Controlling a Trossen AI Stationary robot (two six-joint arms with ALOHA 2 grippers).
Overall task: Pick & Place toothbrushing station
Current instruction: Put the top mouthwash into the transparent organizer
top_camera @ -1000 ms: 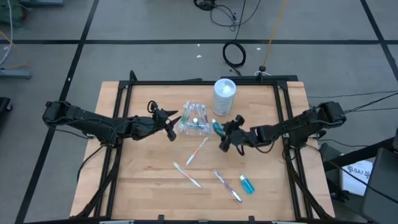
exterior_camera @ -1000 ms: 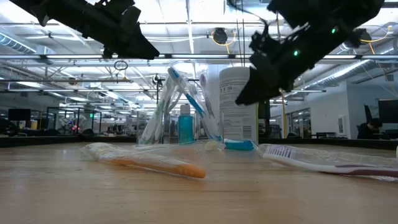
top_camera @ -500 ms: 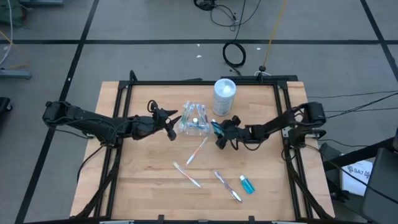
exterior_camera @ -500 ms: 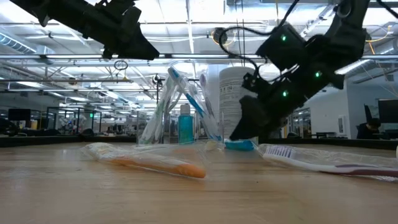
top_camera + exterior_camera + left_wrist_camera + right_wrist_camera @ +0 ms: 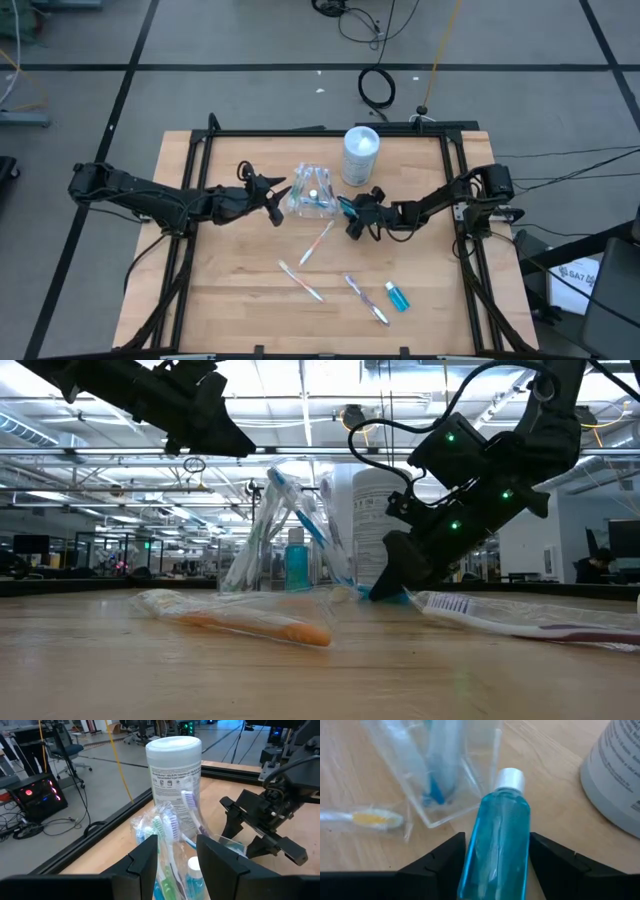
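Observation:
The clear cup (image 5: 312, 192) stands on the table with several toothbrushes (image 5: 170, 827) and a blue tube upright in it. My left gripper (image 5: 282, 203) hovers open just left of the cup, level with the brush heads, and touches nothing. Another blue tube (image 5: 500, 825) lies flat on the table right of the cup, its white cap pointing toward the cup. My right gripper (image 5: 348, 214) is down at the table, open, slanting down from the right with one finger on each side of this tube. My right gripper straddles the lying tube's body (image 5: 492, 870), its fingers (image 5: 445, 862) running along the tube's two long sides. Whether they touch it, I cannot tell. The tube rests on the table (image 5: 398, 597).
The white canister (image 5: 360, 155) stands just behind the cup and the right gripper. Wrapped toothbrushes lie nearer the front edge (image 5: 318, 240) (image 5: 300, 280) (image 5: 365, 298), with one more blue tube (image 5: 397, 296). The wood is bare at the front left.
My right gripper has come down and toward the cup, from above the table to the tabletop, and now straddles the lying blue tube. The tube and the cup have stayed where they were.

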